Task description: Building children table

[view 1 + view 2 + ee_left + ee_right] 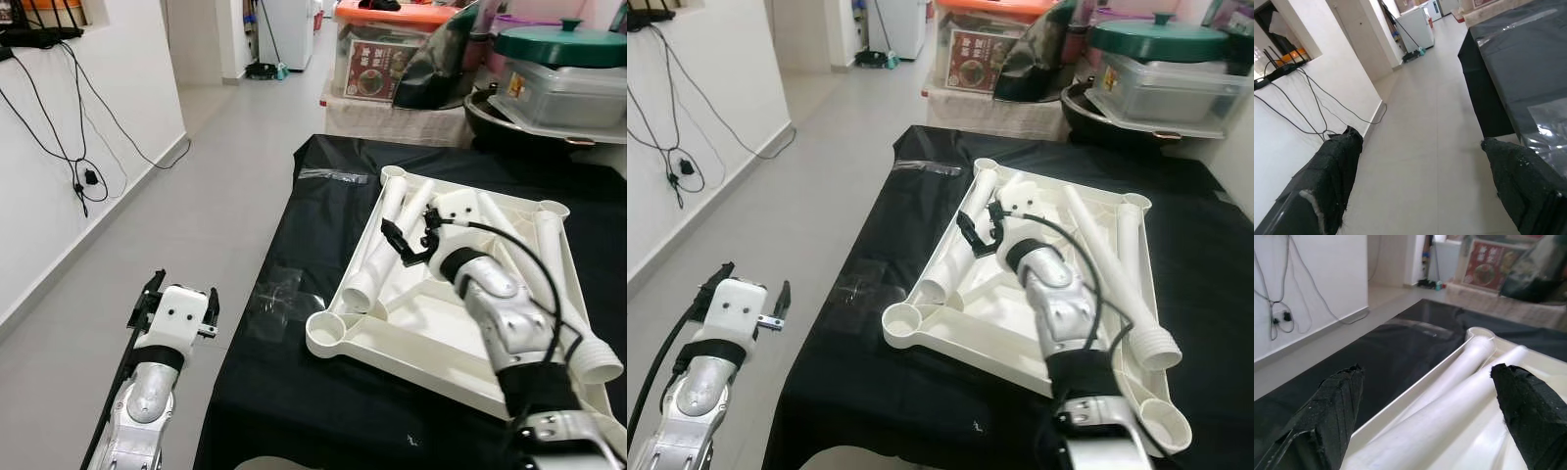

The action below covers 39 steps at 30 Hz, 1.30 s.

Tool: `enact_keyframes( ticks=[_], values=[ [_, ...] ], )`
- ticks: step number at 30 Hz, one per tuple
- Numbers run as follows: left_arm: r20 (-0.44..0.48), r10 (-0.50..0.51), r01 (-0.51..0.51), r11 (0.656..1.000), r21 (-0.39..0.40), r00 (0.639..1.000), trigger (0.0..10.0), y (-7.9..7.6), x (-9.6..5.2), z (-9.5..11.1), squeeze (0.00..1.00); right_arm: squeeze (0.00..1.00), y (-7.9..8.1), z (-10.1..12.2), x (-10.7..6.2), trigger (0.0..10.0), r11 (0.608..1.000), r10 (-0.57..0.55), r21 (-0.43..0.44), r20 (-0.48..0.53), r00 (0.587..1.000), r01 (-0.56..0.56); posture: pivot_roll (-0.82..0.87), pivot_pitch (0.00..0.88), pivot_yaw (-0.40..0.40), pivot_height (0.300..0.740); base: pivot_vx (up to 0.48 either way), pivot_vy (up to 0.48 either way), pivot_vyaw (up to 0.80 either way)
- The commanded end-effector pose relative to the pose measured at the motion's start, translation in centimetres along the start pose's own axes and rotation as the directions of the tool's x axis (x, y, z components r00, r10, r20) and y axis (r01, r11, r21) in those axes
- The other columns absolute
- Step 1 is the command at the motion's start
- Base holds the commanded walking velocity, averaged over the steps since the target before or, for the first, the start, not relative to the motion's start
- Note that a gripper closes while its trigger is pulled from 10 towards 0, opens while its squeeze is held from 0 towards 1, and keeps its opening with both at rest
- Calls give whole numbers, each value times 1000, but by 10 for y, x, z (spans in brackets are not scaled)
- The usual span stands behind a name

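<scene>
The white plastic table top (431, 328) lies upside down on a black cloth (294, 392), with corner sockets at its rim. Several white tube legs lie inside it: two along its left side (375, 262) and others on the right (558, 284). My right gripper (411, 238) hovers open just above the two left legs; in the right wrist view its fingers (1327, 416) straddle those legs (1449, 421). Off the table's left edge, my left gripper (184, 287) is open over the floor, with nothing between its fingers (1337, 171).
Clear plastic bags (277, 294) lie on the cloth near its left edge. Behind the table stand an orange-lidded box (392, 44) and a green-lidded pot (563, 44). Tiled floor (216, 206) runs along the left, by a white wall with hanging cables (78, 157).
</scene>
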<state>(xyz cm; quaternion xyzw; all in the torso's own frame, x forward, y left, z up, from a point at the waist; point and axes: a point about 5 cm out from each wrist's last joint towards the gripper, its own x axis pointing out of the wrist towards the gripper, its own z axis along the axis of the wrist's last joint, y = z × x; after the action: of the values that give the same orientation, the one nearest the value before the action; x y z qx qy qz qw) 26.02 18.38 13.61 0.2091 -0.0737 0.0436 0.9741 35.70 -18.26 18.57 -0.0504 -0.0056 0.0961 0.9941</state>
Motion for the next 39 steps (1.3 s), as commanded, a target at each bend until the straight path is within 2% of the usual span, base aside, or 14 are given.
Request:
enact_keyframes(
  ticks=[1, 3, 7, 13, 14, 17, 24, 31, 34, 37, 39],
  values=[
    [1, 4, -4, 1000, -2, 1000, 10000, 0, -1, 2, 0, 0, 5, -1, -2, 10000, 998, -35, 61, -6, 999, 35, 89, 0, -71, 740, 0, 0, 0],
    [17, 8, -8, 1000, 1, 1000, 10000, 1, 0, 7, 0, 0, 18, 4, -3, 10000, 997, -35, 66, 32, 999, 33, 101, 0, -74, 740, 0, 0, 0],
    [25, 9, -9, 1000, 0, 1000, 10000, 2, 0, 9, 0, 0, 24, 7, 0, 10000, 993, -67, 100, 51, 996, 62, 97, 0, -73, 740, 0, 0, 0],
    [49, -4, 5, 1000, -12, 999, 10000, 1, -1, 14, 0, 0, 29, 17, 1, 10000, 984, -127, 136, 91, 988, 114, 99, 0, -64, 740, 0, -47, -648],
    [69, -21, 21, 1000, -6, 997, 10000, -1, -1, 18, 0, 0, 32, 23, 0, 10000, 990, -115, 101, 136, 984, 101, 99, 0, -59, 740, 0, -412, 0],
    [73, -26, 26, 1000, -2, 997, 10000, -1, -1, 19, 0, 0, 34, 25, -1, 10000, 991, -111, 86, 147, 983, 99, 99, 0, -59, 740, 0, -435, 0],
    [86, -35, 35, 999, -3, 996, 10000, -2, 5, 21, 0, 0, 55, 37, -2, 10000, 996, -41, 88, 221, 974, 22, 92, 0, -45, 740, 0, -480, 0],
    [111, -54, 53, 999, 8, 992, 10000, -6, 6, 27, 0, 0, 63, 42, -3, 10000, 997, -3, 71, 249, 968, -15, 103, 0, -46, 740, 0, -470, 0],
    [110, -50, 49, 999, 14, 993, 10000, -6, 6, 26, 0, 0, 65, 46, -1, 10000, 998, 2, 66, 259, 966, -19, 100, 0, -47, 740, 0, -91, 0],
    [113, -39, 39, 999, 4, 993, 10000, -5, 7, 27, 0, 0, 63, 48, -1, 10000, 998, -2, 54, 254, 967, -12, 98, 0, -47, 740, 0, 0, 0],
    [123, -29, 29, 1000, 2, 992, 10000, -5, 7, 29, 0, 0, 56, 46, -1, 10000, 999, -30, 33, 211, 977, 24, 98, 0, -47, 740, 0, 0, 0]
  ],
)
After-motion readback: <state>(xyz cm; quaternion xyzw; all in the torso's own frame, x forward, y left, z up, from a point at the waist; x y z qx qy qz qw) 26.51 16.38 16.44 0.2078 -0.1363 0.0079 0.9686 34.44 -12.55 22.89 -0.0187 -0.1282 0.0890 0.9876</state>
